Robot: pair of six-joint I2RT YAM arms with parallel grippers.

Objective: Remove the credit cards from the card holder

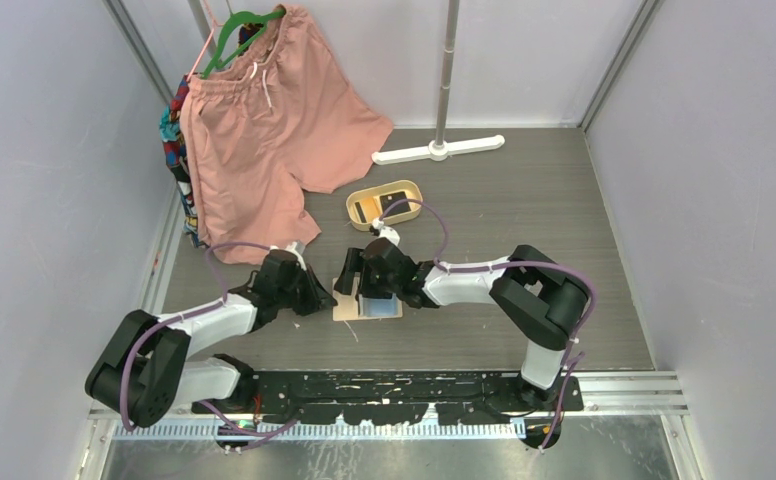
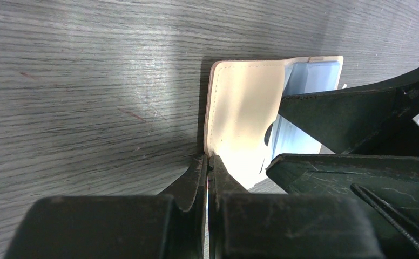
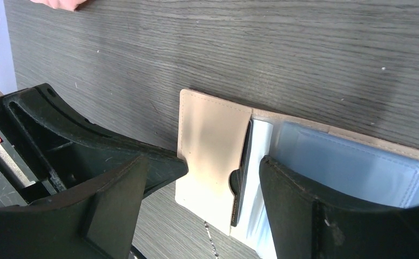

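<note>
**Card holder spread open between both grippers**

The card holder is seen lying opened flat on the grey wood-grain table, just ahead of the two arm bases and between the grippers. Its beige pocket flap is turned toward the left arm, and its pale blue clear sleeves toward the right.

The left gripper is closed tight, with no gap left between its fingers. Its tips are set against the outer edge of the beige flap. Whether the flap's edge is actually nipped between them cannot be told from the views.

The right gripper is held wide open above the holder, and nothing is gripped by it. One finger is placed at the outer edge of the beige flap and the other over the blue sleeves, so the pocket's slot is straddled.

A dark card is lodged upright in that slot (only its thin edge is shown, beside the thumb notch).

Farther back, an oval tan tray is set well apart from the holder, and a black card is laid inside it. Pink shorts are hung on a green hanger at the back left, near a white stand.
</note>
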